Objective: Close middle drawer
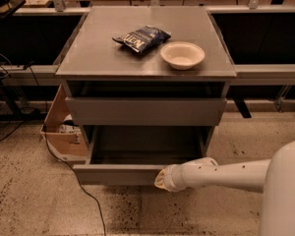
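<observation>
The middle drawer point(118, 174) is the low grey tray pulled far out of the grey cabinet point(96, 53). Its inside looks empty. My gripper point(160, 180) is at the end of the white arm that comes in from the right. It is against the outside of the drawer's low front panel, right of the panel's middle. The grey drawer with the taller front panel point(145, 111) sits just above and stands out only slightly.
A dark chip bag point(141, 37) and a white bowl point(182, 54) lie on the cabinet top. An open cardboard box point(64, 132) stands on the floor at the cabinet's left. A black cable point(83, 191) runs across the speckled floor in front.
</observation>
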Controlling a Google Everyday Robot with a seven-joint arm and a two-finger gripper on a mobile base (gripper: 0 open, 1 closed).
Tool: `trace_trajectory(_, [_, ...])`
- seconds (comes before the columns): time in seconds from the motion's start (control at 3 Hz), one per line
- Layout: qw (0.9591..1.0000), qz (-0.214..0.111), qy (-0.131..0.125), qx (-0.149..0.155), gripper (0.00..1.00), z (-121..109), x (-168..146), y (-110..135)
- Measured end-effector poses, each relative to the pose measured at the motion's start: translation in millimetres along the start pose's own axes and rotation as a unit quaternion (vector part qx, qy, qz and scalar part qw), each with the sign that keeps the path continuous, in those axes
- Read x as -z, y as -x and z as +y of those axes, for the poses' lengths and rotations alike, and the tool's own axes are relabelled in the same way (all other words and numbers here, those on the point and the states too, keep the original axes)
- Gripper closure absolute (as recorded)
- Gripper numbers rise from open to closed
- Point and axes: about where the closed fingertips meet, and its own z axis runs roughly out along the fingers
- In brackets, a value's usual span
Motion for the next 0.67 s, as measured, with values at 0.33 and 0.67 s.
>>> trace_trajectory(0.33, [0.9992, 0.001, -0.034, 0.020, 1.00, -30, -8, 10])
trace_trajectory(0.67, [0.9961, -0.020, -0.078, 0.035, 1.00, -71, -19, 38])
